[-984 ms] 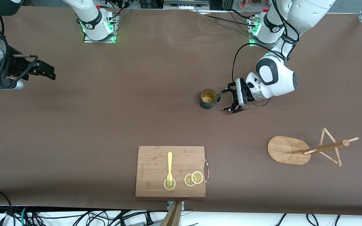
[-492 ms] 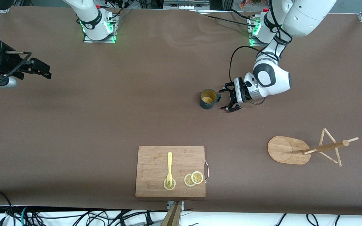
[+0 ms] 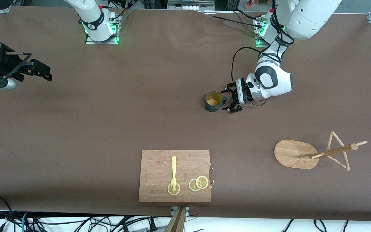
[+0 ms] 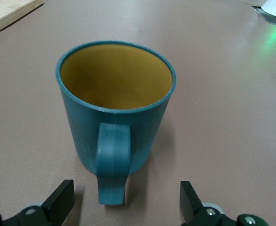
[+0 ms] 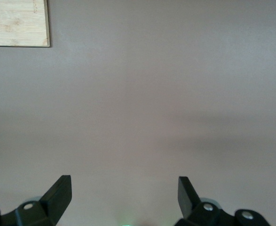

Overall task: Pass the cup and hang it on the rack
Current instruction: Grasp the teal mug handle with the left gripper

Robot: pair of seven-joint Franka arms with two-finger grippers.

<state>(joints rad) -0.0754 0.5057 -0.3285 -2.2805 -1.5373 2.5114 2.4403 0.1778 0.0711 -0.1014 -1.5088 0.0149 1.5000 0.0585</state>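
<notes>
Teal and smooth, the cup (image 3: 213, 101) stood upright on the brown table cover (image 3: 108, 122), mid-table and toward the left arm's end, its yellowish-tan inside showing and its loop handle (image 4: 112, 162) turned toward the left gripper (image 3: 230, 100).

That gripper sat low, just beside the cup on the handle side. Its jaws were spread wide with the handle lined up between them; in the left wrist view both fingertips (image 4: 59, 200) stood clear of the handle, touching nothing. Nothing was held.

The right gripper (image 3: 43, 71) hung over bare table at the right arm's end, well apart from the cup, jaws likewise spread and empty. That arm was waiting.

The rack (image 3: 314, 154), a light wooden mug tree, stood nearer the front camera than the cup, at the left arm's end of the table. Its pegs (image 3: 337, 140) were all bare.

The bamboo cutting board (image 3: 159, 174), with a yellow fork (image 3: 173, 172) and lemon slices (image 3: 198, 183) on it, lay at the near edge, not involved.

Progress, as judged: early. The cup was not yet grasped or lifted and no hanging was done. Left to do: close on the handle, lift, carry to the rack, and hook the handle on a peg.
</notes>
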